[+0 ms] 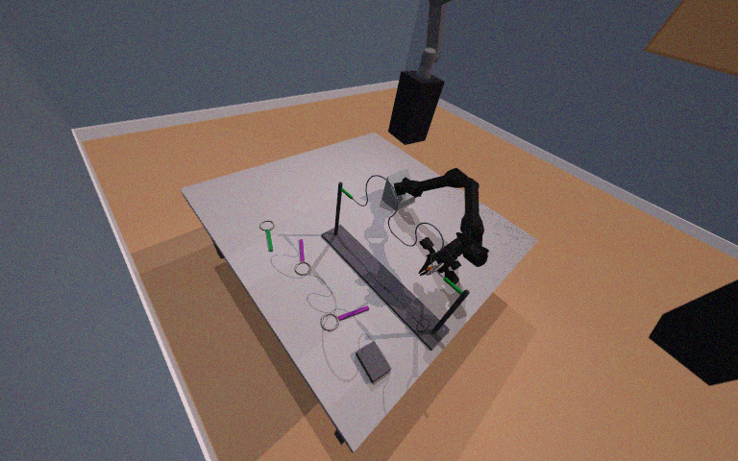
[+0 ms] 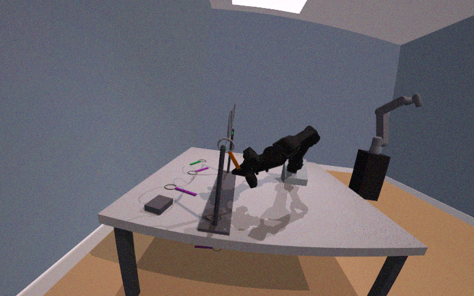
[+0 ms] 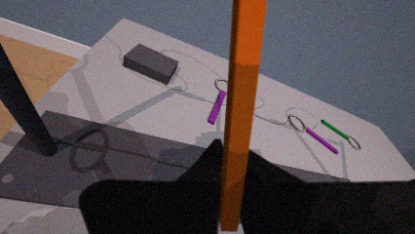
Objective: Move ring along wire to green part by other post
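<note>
My gripper (image 1: 423,271) (image 2: 236,171) (image 3: 223,145) is shut on the orange handle (image 1: 429,268) (image 2: 233,160) (image 3: 246,39), which slants up from the fingers. The ring (image 2: 218,142) is at the handle's upper end, near the top of the near post (image 1: 449,312) (image 2: 218,187). In the top view it is small and partly hidden beside the inner end of the near green part (image 1: 453,285). I cannot tell whether it touches the wire. The thin grey wire (image 1: 365,194) winds to the far green part (image 1: 347,193) (image 2: 232,132) at the far post (image 1: 337,211). The ring is outside the wrist view.
The posts stand on a dark base (image 1: 381,279) (image 2: 210,214). Beyond it lie two rings with purple handles (image 1: 354,312) (image 1: 302,250), a ring with a green handle (image 1: 270,241) and a dark box (image 1: 372,362) (image 2: 158,204) (image 3: 150,63). The table edge is close to the near post.
</note>
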Available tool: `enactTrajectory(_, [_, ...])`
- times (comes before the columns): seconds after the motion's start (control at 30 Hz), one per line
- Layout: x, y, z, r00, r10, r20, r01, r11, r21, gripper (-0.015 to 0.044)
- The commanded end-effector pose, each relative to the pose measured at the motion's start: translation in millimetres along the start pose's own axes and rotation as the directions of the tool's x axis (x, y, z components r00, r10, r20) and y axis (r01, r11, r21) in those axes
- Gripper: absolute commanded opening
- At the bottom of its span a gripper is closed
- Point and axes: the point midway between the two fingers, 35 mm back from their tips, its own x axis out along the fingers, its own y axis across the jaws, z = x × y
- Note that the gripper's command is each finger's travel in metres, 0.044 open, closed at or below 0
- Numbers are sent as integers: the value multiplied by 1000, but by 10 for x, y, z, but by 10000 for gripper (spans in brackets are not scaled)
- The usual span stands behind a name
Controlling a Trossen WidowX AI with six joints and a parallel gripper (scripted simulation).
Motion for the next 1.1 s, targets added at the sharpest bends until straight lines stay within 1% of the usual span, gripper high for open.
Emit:
enactTrajectory(0.0, [8,-153,-11,999,-51,0,51,995,-82,-150])
enactTrajectory(0.23, [-10,-377,20,992,-125,12,125,969,-213,-150])
enactTrajectory(0.5, [-60,-655,105,975,-217,41,216,901,-377,-150])
enactTrajectory(0.77, [-136,-908,237,950,-300,86,299,795,-527,-150])
enactTrajectory(1.07, [-251,-1147,438,913,-380,152,377,639,-670,-150])
